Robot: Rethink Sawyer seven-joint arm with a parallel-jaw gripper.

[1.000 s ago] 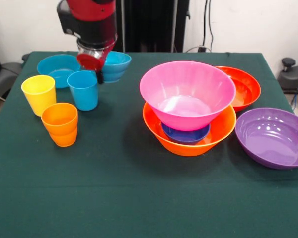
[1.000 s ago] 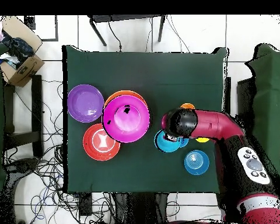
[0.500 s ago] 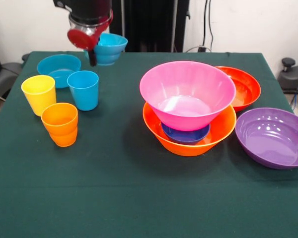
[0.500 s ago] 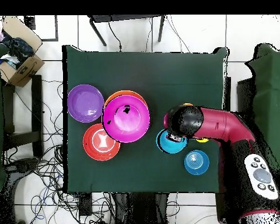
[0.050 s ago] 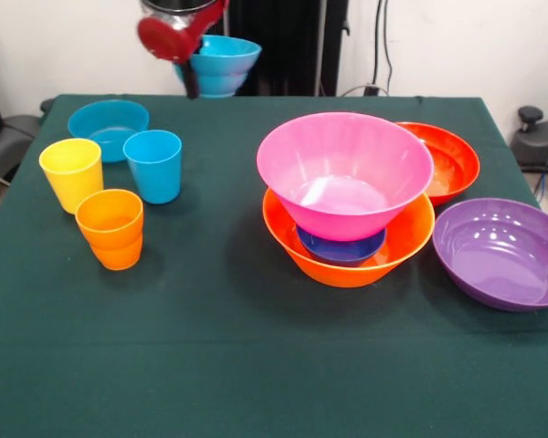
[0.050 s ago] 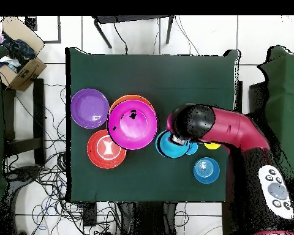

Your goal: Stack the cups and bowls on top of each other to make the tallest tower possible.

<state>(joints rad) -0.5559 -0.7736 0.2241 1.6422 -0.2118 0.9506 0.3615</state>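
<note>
Above the table, the gripper point(image 5: 190, 78) grasps the small teal bowl point(image 5: 221, 66) by its rim, clear of the cloth. Large pink bowl point(image 5: 345, 173) sits nested in the large orange bowl point(image 5: 347, 260), over the small dark blue bowl point(image 5: 341, 249).

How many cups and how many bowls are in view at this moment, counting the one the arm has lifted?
Cups: 3 – yellow cup, light blue cup, orange cup.
Bowls: 7 – pink bowl, orange bowl, dark blue bowl, red-orange bowl, purple bowl, shallow light blue bowl, teal bowl, held up by the gripper.
Total: 10.
</note>
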